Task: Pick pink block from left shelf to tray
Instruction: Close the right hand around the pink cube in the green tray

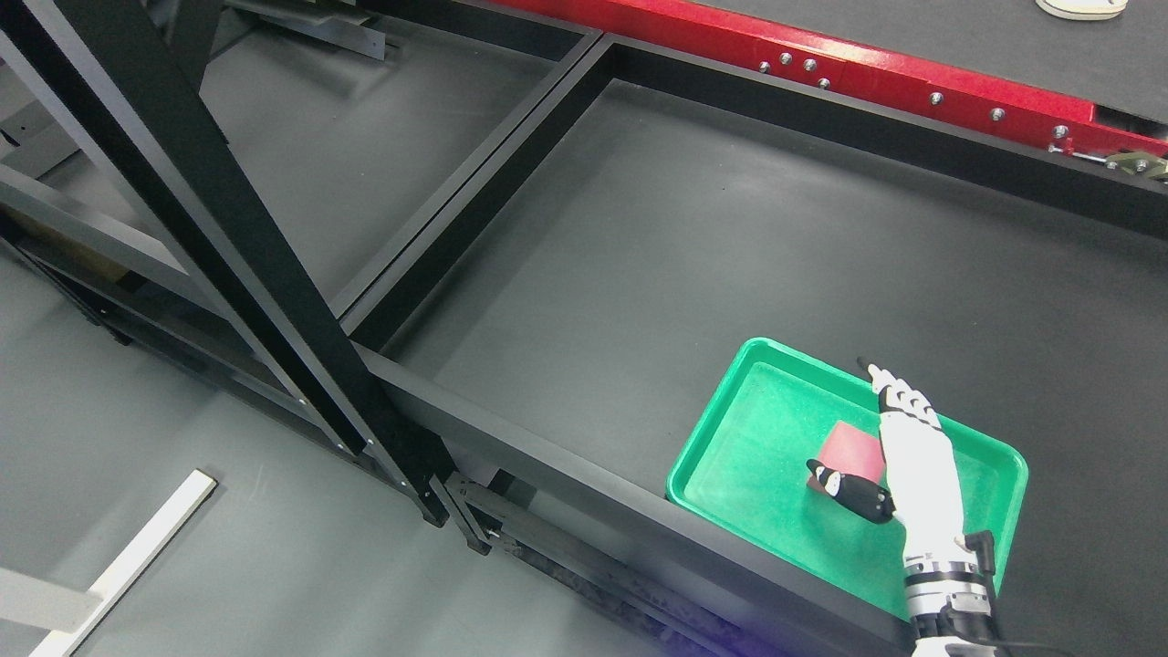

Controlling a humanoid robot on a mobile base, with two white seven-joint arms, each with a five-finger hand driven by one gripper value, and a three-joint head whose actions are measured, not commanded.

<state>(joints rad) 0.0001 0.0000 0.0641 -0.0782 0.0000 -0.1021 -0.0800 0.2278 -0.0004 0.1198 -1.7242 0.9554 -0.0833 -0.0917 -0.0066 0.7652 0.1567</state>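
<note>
Black shelf frame [274, 274] is running diagonally across the head view, with a red beam [912, 82] lying along the top edge behind it. Dark table surface [684, 255] is taking up most of the middle.

Green tray [730, 456] is sitting at the near right of that surface, close to the front rail. Pink block [853, 447] is lying flat inside the tray, near its centre, already off the shelf.

Right hand [899, 456] is hovering over the tray with fingers extended and thumb spread; it is gripping nothing, though it is partly covering the block's right edge, so contact cannot be ruled out. Left arm is not showing.

Judgement: block is looking small, rigid and light, with flat faces; a pinch across two opposite sides should be holding it, little risk of crushing.

Obstacles: tray rim is standing low around the block; the shelf post is well apart to the left. A white strip [128, 557] is lying on the floor, out of the way.
</note>
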